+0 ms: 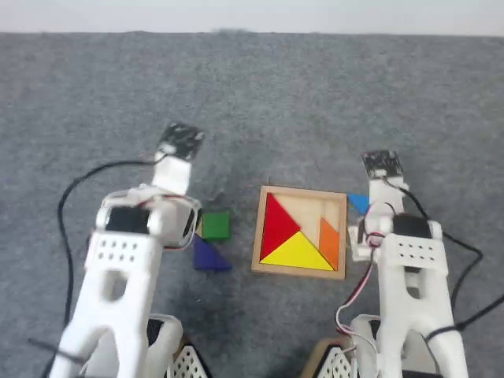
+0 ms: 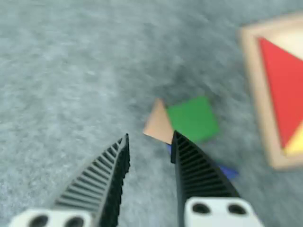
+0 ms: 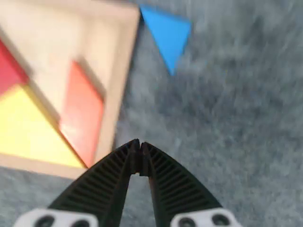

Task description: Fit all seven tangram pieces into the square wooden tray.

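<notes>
The square wooden tray [image 1: 300, 269] lies between the two arms and holds a red triangle [image 1: 277, 223], a yellow triangle [image 1: 299, 252] and an orange piece [image 1: 329, 239]. A green square [image 1: 216, 224] and a dark blue triangle [image 1: 209, 257] lie on the carpet to the tray's left. A light blue triangle [image 1: 358, 203] lies by its right side. My left gripper [image 2: 150, 142] is open just short of a tan triangle [image 2: 157, 124] that touches the green square [image 2: 192, 118]. My right gripper [image 3: 138, 145] is shut and empty, beside the tray's rim [image 3: 120, 90] near the orange piece [image 3: 83, 111].
Grey carpet covers the table, with open room beyond the tray and at both sides. Cables trail from the left arm [image 1: 130, 236] and the right arm [image 1: 405, 244] near the front edge.
</notes>
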`<move>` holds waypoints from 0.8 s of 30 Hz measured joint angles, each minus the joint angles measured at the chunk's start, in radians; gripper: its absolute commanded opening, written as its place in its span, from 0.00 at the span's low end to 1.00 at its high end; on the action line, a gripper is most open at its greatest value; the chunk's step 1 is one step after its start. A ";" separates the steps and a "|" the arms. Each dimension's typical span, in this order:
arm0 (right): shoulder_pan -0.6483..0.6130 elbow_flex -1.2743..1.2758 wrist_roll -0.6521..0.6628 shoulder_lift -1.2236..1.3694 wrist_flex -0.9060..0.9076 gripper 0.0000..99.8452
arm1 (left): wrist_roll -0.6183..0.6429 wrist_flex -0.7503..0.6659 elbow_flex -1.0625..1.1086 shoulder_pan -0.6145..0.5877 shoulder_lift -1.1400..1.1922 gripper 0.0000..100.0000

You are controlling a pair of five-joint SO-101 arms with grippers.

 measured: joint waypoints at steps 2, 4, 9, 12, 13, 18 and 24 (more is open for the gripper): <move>0.051 0.054 0.029 0.000 -0.029 0.01 | 0.000 0.098 -0.110 0.018 0.097 0.17; 0.087 0.114 0.052 0.000 -0.074 0.01 | 0.000 0.138 -0.190 0.017 0.219 0.17; 0.117 0.203 0.066 0.000 -0.173 0.01 | 0.051 0.149 -0.298 0.008 0.519 0.17; 0.120 0.204 0.069 0.000 -0.187 0.01 | 0.115 0.126 -0.313 -0.018 0.620 0.17; 0.120 0.204 0.069 0.000 -0.187 0.01 | 0.132 0.112 -0.315 -0.021 0.643 0.17; 0.120 0.204 0.069 0.000 -0.189 0.01 | 0.219 0.052 -0.322 -0.035 0.729 0.17; 0.120 0.207 0.069 0.000 -0.189 0.01 | 0.238 -0.014 -0.325 -0.037 0.813 0.17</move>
